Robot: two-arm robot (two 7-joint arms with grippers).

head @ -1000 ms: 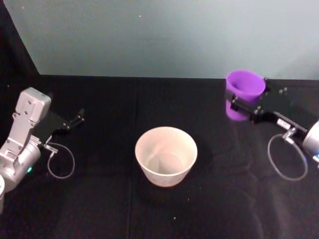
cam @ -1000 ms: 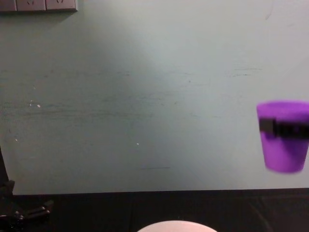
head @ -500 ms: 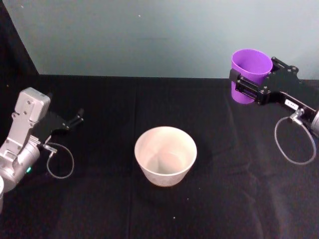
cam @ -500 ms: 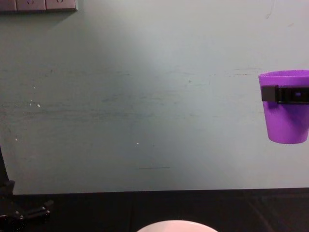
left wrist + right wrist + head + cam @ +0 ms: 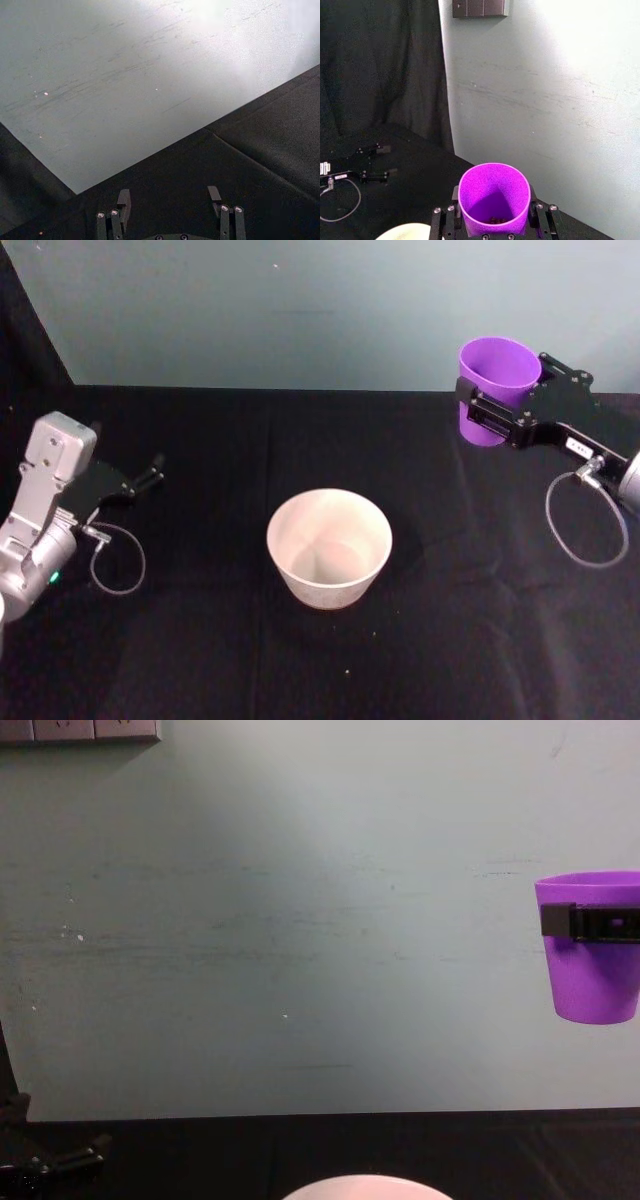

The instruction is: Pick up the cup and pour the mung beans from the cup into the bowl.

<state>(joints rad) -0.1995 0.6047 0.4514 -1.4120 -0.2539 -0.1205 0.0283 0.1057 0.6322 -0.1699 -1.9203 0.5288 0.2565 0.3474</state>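
Hovering upright, cup point(image 5: 497, 375) clamped in right gripper point(image 5: 493, 410) jaws, bowl point(image 5: 276, 543) well apart, left gripper point(image 5: 148, 478) parked, jaws wide

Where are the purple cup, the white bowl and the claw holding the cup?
cup point(image 5: 595, 975): chest view, on its outer wall below the black finger.
bowl point(image 5: 329, 545): head view, on its bare inside.
right gripper point(image 5: 493, 214): right wrist view, midway between its fingertips, which clamp the cup.
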